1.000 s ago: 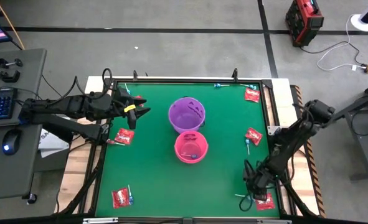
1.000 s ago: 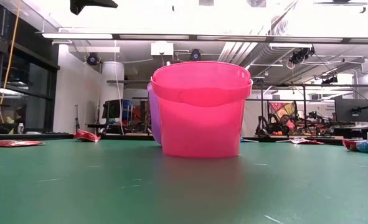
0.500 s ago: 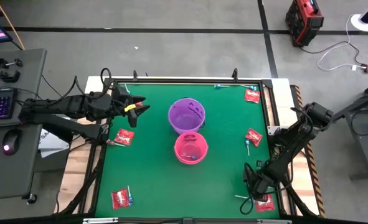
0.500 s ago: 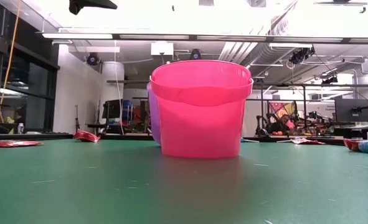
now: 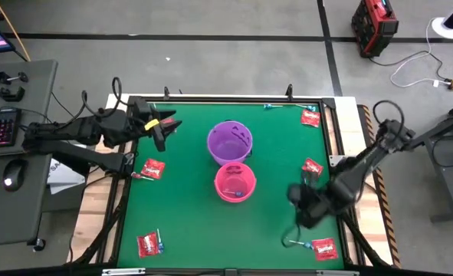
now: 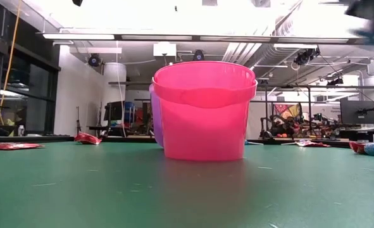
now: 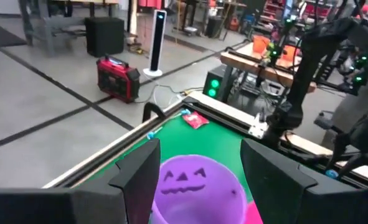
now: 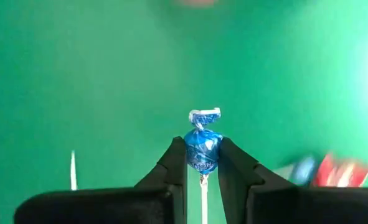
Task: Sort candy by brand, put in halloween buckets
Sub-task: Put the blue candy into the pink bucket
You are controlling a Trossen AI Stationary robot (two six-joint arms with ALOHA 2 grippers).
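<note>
The purple bucket (image 5: 230,140) and the pink bucket (image 5: 234,182) stand one behind the other mid-table; in the low view the pink bucket (image 6: 202,111) hides nearly all of the purple one (image 6: 153,120). Red candy packets (image 5: 153,168) (image 5: 313,166) (image 5: 326,248) and lollipops (image 5: 305,180) (image 5: 300,244) lie flat on the green mat. My right gripper (image 5: 297,197) hovers to the right of the pink bucket, shut on a blue-headed lollipop (image 8: 202,154). My left gripper (image 5: 165,126) hangs open over the far left, facing the purple bucket (image 7: 196,186). My right gripper (image 8: 202,144) pinches the lollipop's blue wrapped head (image 8: 202,157) between its two fingertips. The fingers point down at the mat. The wrapper's twisted tip (image 8: 204,115) sticks out past them, and the white stick (image 8: 203,199) runs back between the fingers. The lollipop is lifted clear.
More packets lie at the far right corner (image 5: 310,116) and the near left (image 5: 149,244); a lollipop (image 5: 270,106) lies by the far rail. A black frame (image 5: 234,98) edges the mat. Open mat lies in front of the pink bucket.
My right gripper has risen from the near right corner and swung toward the table's left and far side, nearer the pink bucket, carrying the lollipop; it is blurred in motion. My left gripper has shifted a little toward the far edge.
</note>
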